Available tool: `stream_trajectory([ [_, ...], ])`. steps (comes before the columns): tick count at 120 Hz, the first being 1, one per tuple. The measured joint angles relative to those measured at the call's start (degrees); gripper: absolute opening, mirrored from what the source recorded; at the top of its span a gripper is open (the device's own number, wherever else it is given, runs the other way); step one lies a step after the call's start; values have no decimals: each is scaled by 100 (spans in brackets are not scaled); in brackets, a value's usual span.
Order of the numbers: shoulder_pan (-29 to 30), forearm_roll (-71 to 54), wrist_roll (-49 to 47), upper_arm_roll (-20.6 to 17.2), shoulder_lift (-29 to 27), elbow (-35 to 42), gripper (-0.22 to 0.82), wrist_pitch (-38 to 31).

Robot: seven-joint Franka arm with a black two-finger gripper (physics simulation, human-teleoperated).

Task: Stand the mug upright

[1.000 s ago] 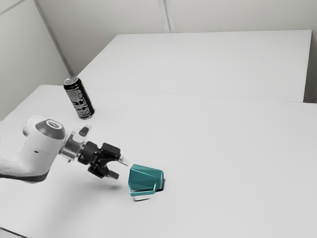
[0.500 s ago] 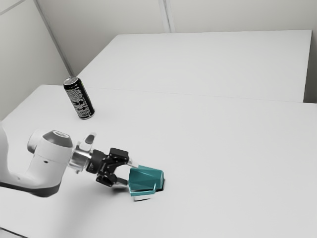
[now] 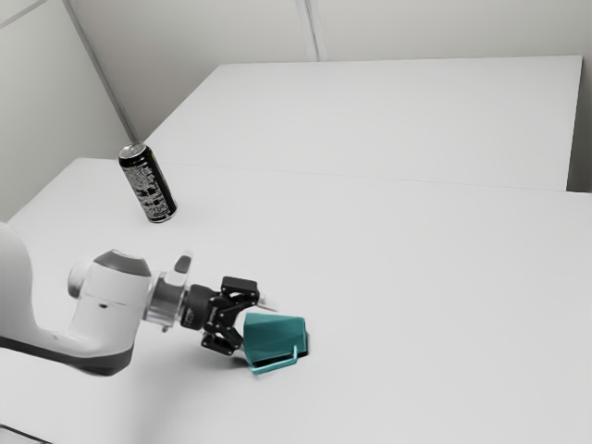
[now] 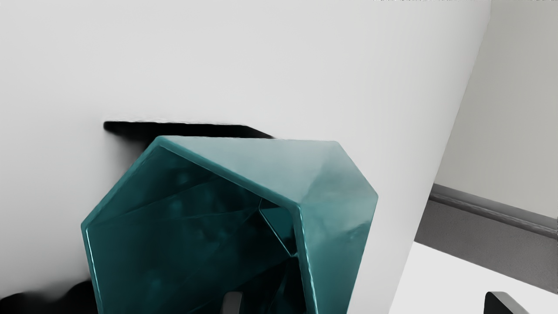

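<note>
A teal faceted mug (image 3: 275,338) lies on its side, rim (image 4: 231,175) facing the open black gripper (image 3: 256,326); probably stiff, slippery, best pinched across its wall.

Tally, from where I'm standing: I'm counting one mug (image 3: 273,338), with one handle (image 3: 277,364) showing on it. Drink cans: seeing one can (image 3: 148,185). Robot arms: one arm (image 3: 109,310) is showing, carrying one gripper (image 3: 255,328); two fingers (image 4: 232,304) are showing on that. White tabletops (image 3: 416,277): I'm counting two.
</note>
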State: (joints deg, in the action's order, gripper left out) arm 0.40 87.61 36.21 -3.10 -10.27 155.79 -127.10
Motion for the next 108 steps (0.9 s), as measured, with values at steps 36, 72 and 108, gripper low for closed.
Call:
stream_trajectory([
  [36,3,185,-26,-23,54,1,4,-116],
  [72,3,177,-83,-83,-12,-181,-14,-135],
  [108,6,-1898,-231,-8,23,-1336,-17,-146],
])
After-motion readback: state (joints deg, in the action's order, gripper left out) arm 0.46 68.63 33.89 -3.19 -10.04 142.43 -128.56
